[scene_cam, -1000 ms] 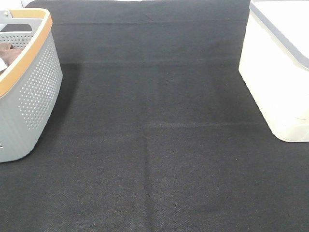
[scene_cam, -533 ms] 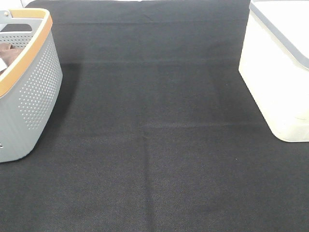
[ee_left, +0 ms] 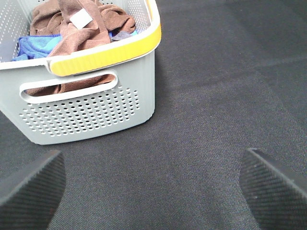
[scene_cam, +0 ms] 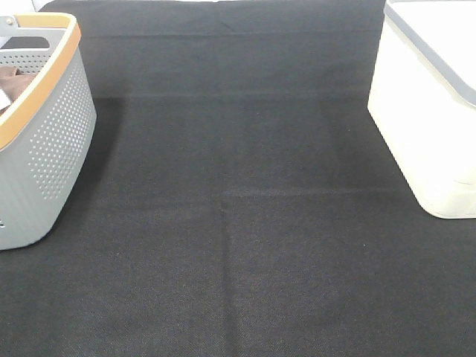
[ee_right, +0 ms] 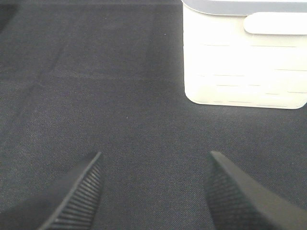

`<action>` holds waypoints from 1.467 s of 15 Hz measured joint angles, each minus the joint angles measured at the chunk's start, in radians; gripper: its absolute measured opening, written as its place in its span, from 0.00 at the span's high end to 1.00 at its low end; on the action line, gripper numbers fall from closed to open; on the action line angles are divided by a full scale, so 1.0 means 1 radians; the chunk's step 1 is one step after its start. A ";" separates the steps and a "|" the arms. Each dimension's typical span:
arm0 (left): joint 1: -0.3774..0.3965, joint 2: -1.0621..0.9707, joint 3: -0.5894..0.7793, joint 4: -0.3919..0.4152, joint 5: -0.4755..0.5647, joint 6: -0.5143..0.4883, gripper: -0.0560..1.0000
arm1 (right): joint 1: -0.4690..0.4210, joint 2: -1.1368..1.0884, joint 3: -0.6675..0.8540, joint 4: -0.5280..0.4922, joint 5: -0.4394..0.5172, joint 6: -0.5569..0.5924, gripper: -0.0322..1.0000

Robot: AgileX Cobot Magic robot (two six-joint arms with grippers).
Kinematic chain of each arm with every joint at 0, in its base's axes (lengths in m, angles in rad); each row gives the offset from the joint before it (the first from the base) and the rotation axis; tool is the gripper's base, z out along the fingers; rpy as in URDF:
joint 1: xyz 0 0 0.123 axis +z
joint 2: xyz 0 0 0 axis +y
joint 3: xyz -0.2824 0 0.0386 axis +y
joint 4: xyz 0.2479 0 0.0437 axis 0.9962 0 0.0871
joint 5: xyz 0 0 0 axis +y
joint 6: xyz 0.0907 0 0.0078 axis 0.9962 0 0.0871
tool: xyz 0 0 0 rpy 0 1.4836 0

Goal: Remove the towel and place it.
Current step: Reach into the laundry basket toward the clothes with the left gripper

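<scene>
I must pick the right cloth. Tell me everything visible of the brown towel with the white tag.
The towel is reddish-brown and fuzzy, like microfibre, with a small white tag facing up. It lies crumpled in the grey basket, heaped over a blue cloth, beside more brown cloth. As far as shows, only these touch it.

Looking down past the left gripper [ee_left: 153, 191], holding its ribbed dark fingers [ee_left: 33, 191] wide apart above the black woven mat [ee_left: 216, 105]. Facing a grey perforated basket [ee_left: 96, 115] ahead of the fingertips, nearer one finger than the other and well clear of both. Showing a yellow band [ee_left: 110, 50] running along the basket's rim. Cradling inside a reddish-brown towel [ee_left: 103, 24] bearing a small white tag [ee_left: 80, 19], bunching up over a blue cloth [ee_left: 36, 45].
</scene>
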 joint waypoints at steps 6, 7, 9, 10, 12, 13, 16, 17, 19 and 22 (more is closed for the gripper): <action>0.000 0.209 -0.020 0.075 -0.412 -0.046 0.16 | 0.000 0.037 0.000 0.000 -0.001 0.000 0.40; 0.000 0.288 -0.020 0.078 -0.541 -0.077 0.20 | 0.000 0.051 0.000 0.001 0.000 0.000 0.40; 0.000 0.413 -0.030 0.079 -0.678 -0.087 0.23 | 0.000 0.066 0.000 0.001 -0.001 0.000 0.40; 0.000 0.476 -0.049 0.080 -0.711 -0.091 0.24 | 0.000 0.067 0.000 0.001 -0.001 0.000 0.40; 0.000 0.618 -0.124 0.081 -0.727 -0.122 0.24 | 0.000 0.068 0.000 0.001 -0.001 0.000 0.40; 0.000 0.695 -0.174 0.081 -0.726 -0.145 0.24 | 0.000 0.068 0.000 0.001 -0.001 0.000 0.40; 0.000 0.938 -0.362 0.082 -0.620 -0.240 0.25 | 0.000 0.068 0.000 0.001 -0.001 0.000 0.40; 0.000 1.007 -0.417 0.090 -0.572 -0.277 0.25 | 0.000 0.068 0.000 0.001 -0.001 0.000 0.40; 0.000 1.158 -0.533 0.131 -0.473 -0.336 0.25 | 0.000 0.068 0.000 0.001 -0.001 0.000 0.40; 0.000 1.281 -0.654 0.209 -0.369 -0.385 0.25 | 0.000 0.068 0.000 0.001 -0.001 0.000 0.40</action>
